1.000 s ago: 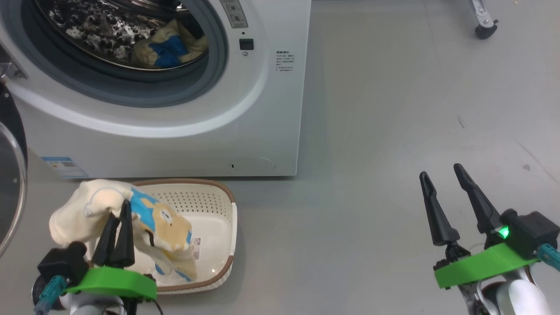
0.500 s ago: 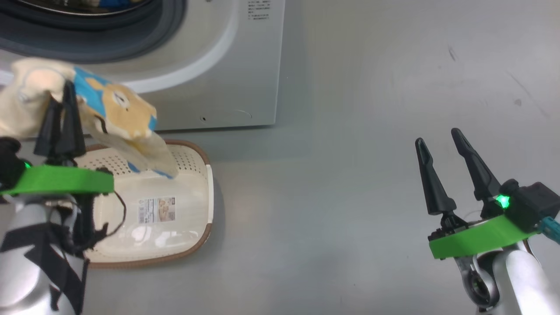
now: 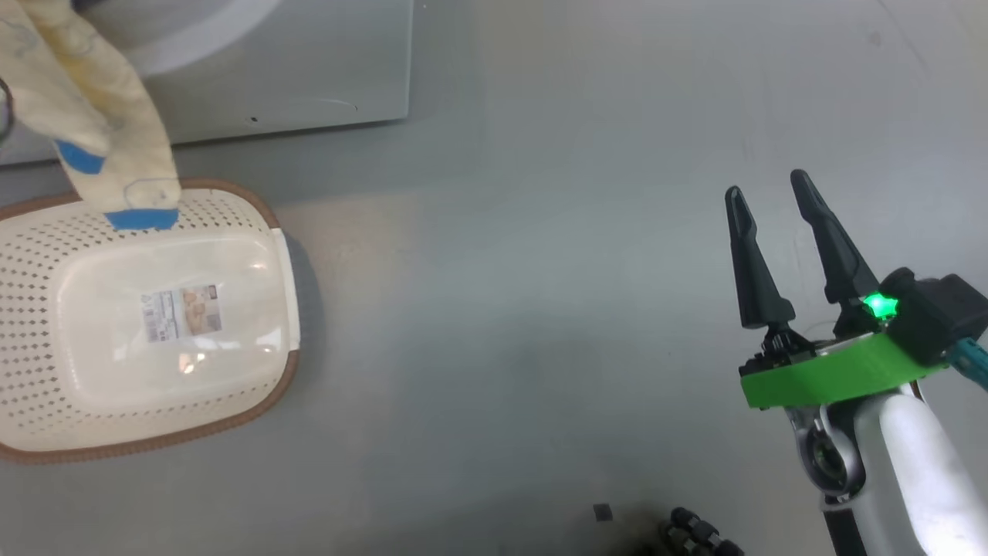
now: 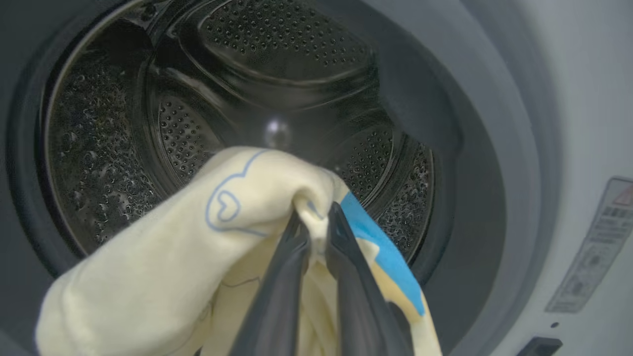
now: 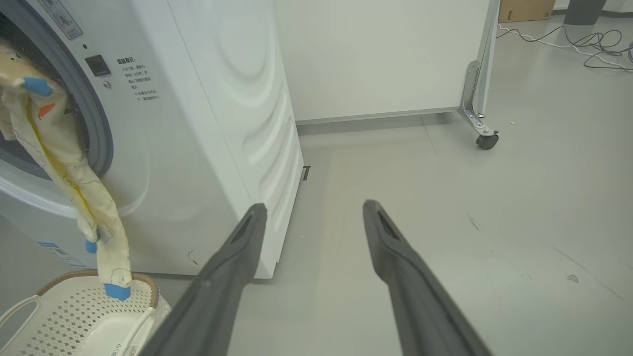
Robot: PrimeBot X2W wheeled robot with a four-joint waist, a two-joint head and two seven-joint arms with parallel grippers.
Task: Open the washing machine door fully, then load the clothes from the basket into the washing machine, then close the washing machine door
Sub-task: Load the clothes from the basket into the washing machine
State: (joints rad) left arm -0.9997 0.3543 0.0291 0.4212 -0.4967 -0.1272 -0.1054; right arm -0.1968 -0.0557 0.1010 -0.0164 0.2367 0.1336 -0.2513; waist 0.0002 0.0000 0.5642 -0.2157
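Note:
My left gripper (image 4: pixel 316 217) is shut on a cream-yellow garment (image 4: pixel 198 237) with a blue patch, held up right before the washing machine's steel drum (image 4: pixel 247 99) and grey rubber ring (image 4: pixel 470 173). The garment (image 5: pixel 74 173) hangs from the opening, and its tail (image 3: pixel 100 131) dangles just over the far rim of the basket (image 3: pixel 255 394). The cream basket (image 5: pixel 74 316) stands on the floor in front of the washing machine (image 3: pixel 270 77), with just a label on its bottom. Far to the right, my right gripper (image 3: pixel 772 189) stands open and holds nothing. The washing machine door is out of view.
Grey floor stretches between the basket and my right gripper (image 5: pixel 314 207). A white wall panel on a caster wheel (image 5: pixel 487 141) stands behind the washing machine (image 5: pixel 222 123). Cables (image 5: pixel 593 49) lie at the far right. A small dark object (image 3: pixel 695 533) sits at the bottom edge.
The head camera has tilted down, shifting the whole picture. My left gripper has lifted the garment out of the basket up to the drum opening. The right gripper has stayed open.

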